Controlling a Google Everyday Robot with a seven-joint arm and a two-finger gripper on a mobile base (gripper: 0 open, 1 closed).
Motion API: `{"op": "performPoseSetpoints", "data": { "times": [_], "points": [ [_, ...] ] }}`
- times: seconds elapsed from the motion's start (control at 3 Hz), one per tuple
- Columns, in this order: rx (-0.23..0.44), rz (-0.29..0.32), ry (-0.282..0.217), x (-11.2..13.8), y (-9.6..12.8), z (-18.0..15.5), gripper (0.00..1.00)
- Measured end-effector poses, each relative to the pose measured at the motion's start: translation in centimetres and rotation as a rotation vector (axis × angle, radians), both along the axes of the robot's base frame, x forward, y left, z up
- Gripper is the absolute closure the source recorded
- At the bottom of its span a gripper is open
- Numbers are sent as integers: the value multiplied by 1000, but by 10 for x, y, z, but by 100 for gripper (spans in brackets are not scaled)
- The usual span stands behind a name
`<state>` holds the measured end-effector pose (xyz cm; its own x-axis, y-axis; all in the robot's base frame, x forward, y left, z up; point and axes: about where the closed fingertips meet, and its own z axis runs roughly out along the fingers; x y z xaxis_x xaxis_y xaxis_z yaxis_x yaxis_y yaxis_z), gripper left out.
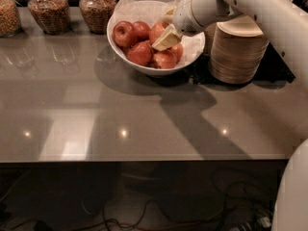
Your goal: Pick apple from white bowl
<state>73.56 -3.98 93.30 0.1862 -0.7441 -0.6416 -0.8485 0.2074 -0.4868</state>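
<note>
The white bowl stands at the back of the table, lined with crinkled white paper and holding several red apples. My gripper reaches in from the upper right and is down among the apples on the bowl's right side, against one apple. More apples lie at the front of the bowl. The white arm crosses above the stacked bowls.
A stack of beige paper bowls stands right of the white bowl. Three glass jars of grains or nuts line the back left. The grey table stretches toward the front edge. The robot's white body fills the lower right corner.
</note>
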Motion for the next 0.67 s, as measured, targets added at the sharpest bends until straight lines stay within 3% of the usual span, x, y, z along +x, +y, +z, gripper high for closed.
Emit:
{"op": "performPoseSetpoints", "data": {
  "times": [0.67],
  "points": [
    [54, 29, -65, -42, -36, 51, 100]
  ]
}}
